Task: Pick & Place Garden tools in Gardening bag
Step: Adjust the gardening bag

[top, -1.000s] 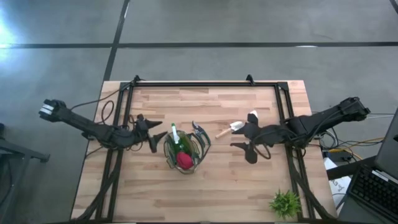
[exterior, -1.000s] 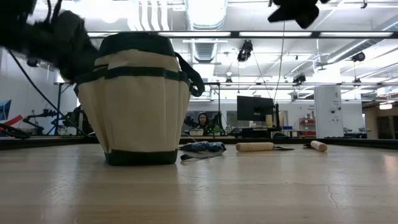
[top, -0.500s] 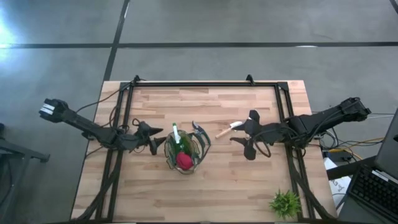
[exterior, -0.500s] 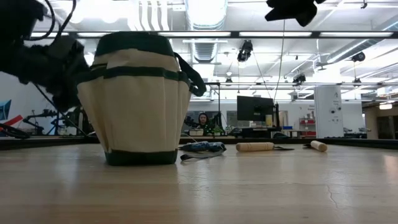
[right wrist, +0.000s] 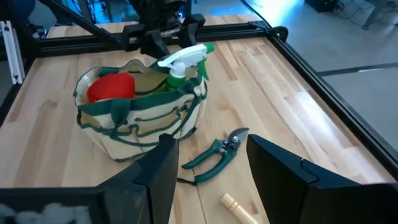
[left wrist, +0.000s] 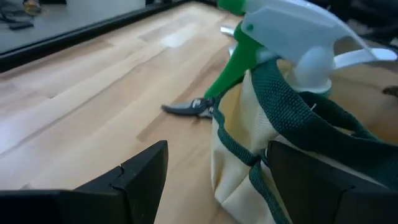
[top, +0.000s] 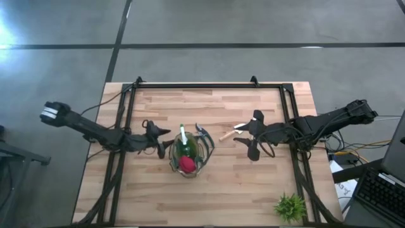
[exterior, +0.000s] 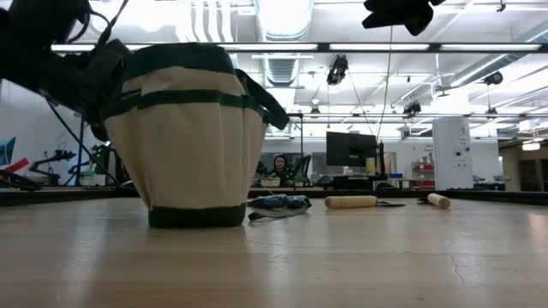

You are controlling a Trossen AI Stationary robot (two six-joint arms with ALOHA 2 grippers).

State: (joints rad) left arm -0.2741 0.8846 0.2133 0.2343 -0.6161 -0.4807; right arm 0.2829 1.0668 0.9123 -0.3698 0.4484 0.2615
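The gardening bag (top: 187,156) stands on its base mid-table and holds a green-and-white spray bottle (top: 183,135) and a red piece (top: 186,165). Dark shears (top: 202,134) lie flat just right of it. Farther right lies a wooden-handled trowel (top: 229,132). My left gripper (top: 162,143) is open at the bag's left rim, and the bag's wall shows between its fingers in the left wrist view. My right gripper (top: 251,135) hangs open and empty high above the trowel's blade end, its fingers (right wrist: 160,171) partway apart. My left gripper comes at the bag nearly level from the table's left and meets its left side just under the green rim (left wrist: 247,163). The open fingers (left wrist: 144,169) stand to either side of that wall. The bag stays upright on its base.
A small leafy plant (top: 290,206) stands at the near right corner. A black frame rail (top: 196,85) runs along the far edge and both sides. In the low view two wooden handles (exterior: 351,202) (exterior: 438,200) lie right of the bag. Bare boards lie near the front edge.
My left gripper has moved down and toward the table's right, up against the bag. The bag's top, with the spray bottle in it, has been nudged to the right, while its base has slid slightly the same way.
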